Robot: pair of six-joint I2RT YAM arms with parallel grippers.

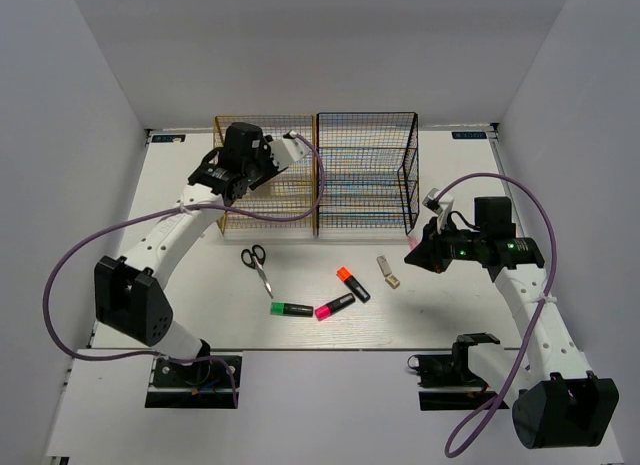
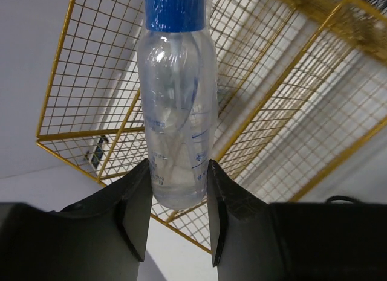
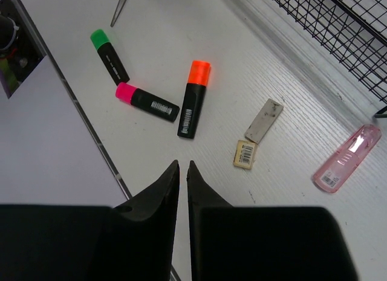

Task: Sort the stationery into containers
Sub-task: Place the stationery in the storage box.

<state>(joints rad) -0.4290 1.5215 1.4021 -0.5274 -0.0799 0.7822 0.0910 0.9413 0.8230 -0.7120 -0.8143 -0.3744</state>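
Left pincer [image 2: 177,178] grips the bottom end of a clear bottle [image 2: 175,100] with a blue top, at the yellow rack [image 2: 84,133] by the desk's [image 1: 230,325] far-left corner. It looks light, smooth and probably squashy, so a gentle mid-body hold suits it. Right pincer [image 3: 182,172] is empty, jaws nearly touching, above the desk by the black rack's front right corner.
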